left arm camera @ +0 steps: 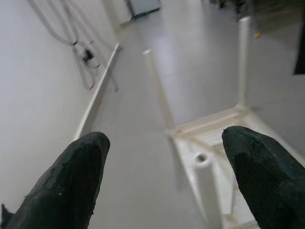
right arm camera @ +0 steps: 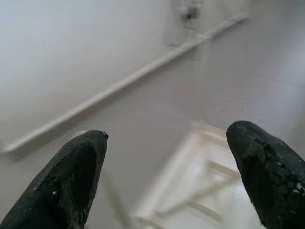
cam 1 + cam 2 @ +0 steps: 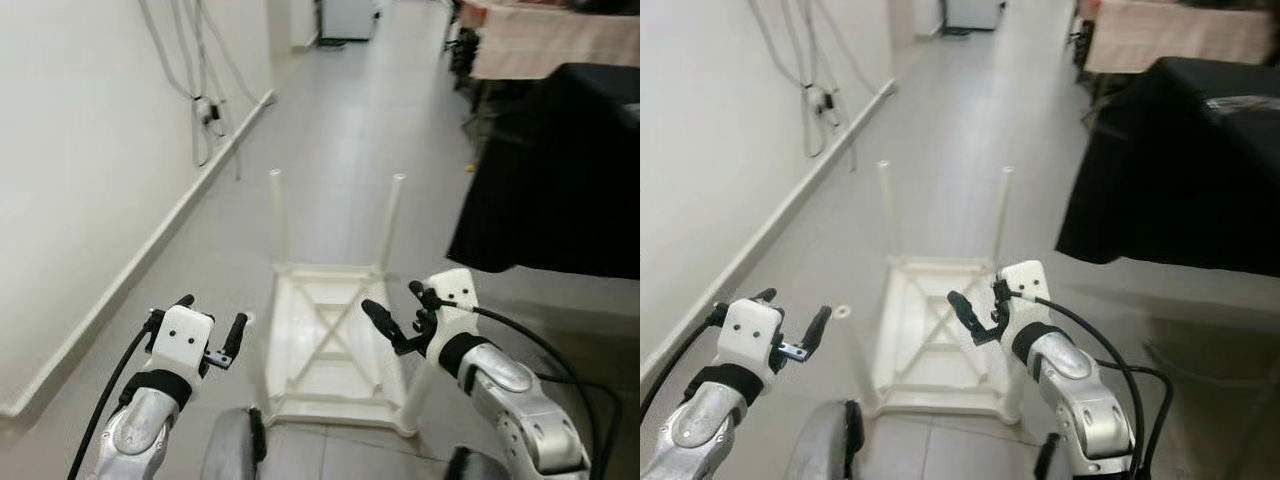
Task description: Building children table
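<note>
On the grey floor (image 3: 350,130) ahead lies the upturned white plastic children's table (image 3: 335,345), legs up, so both released grippers, left (image 3: 210,325) and right (image 3: 395,315), should lower squarely onto its near legs.

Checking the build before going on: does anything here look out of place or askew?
The white children's table lies upside down on the floor, legs pointing up. That suits assembly; nothing looks broken or spilled. Both end effectors, left and right, hover open, empty.

Both hands open w/ free air between them; upturned white table (image 3: 335,340) legs stand ahead. Wall (image 3: 90,150) beside left hand (image 3: 208,330), black-draped furniture (image 3: 560,170) beyond right hand (image 3: 395,312).
</note>
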Available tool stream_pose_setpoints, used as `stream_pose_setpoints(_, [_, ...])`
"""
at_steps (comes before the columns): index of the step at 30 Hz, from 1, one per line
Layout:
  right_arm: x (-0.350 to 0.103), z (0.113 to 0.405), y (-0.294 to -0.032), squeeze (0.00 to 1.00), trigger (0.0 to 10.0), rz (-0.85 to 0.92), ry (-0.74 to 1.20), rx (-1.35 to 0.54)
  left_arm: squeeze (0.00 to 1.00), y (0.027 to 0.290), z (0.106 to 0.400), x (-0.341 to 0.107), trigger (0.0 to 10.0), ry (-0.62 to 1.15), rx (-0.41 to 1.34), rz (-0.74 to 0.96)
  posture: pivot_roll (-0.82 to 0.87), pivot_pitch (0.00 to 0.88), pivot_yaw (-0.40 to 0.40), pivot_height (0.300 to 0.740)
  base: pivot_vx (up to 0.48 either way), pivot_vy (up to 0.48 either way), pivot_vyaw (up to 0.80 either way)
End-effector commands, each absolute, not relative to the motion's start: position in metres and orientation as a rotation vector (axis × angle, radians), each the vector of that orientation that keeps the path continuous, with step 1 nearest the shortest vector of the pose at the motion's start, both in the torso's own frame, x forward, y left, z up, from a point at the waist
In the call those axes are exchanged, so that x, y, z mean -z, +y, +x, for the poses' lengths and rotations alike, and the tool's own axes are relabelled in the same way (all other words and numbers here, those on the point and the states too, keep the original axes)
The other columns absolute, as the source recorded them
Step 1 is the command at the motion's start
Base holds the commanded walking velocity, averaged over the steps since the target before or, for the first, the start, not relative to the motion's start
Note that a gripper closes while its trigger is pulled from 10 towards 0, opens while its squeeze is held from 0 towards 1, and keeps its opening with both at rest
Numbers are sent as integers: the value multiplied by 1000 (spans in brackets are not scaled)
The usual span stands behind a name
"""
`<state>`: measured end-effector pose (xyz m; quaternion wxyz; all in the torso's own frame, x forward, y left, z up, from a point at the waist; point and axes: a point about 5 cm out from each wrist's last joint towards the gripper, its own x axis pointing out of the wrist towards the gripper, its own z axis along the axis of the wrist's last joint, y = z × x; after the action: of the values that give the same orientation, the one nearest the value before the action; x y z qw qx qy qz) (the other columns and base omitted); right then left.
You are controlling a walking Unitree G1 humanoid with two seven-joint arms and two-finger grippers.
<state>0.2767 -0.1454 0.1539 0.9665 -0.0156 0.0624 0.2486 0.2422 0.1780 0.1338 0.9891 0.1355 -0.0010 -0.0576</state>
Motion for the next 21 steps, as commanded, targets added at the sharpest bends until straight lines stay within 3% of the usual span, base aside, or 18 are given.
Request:
stream_pose_setpoints(1, [-155, 272, -141, 0, 10000, -36, 118, -530, 0, 179, 242, -136, 10000, 4, 116, 272, -17, 79, 1, 465, 0, 0, 800])
stream_pose_setpoints(6, [-153, 276, -145, 0, 10000, -17, 123, -471, 0, 179, 242, -137, 10000, 8, 116, 271, -18, 80, 3, 465, 0, 0, 700])
stream_pose_setpoints(9, [-150, 282, -155, 0, 10000, -38, 141, -370, 0, 179, 242, -137, 10000, 12, 118, 270, -20, 82, 7, 465, 0, 0, 0])
stream_pose_setpoints(21, [-147, 280, -164, 0, 10000, -63, 168, -333, 0, 181, 247, -140, 10000, 15, 115, 272, -30, 89, 19, 465, 0, 0, 0])
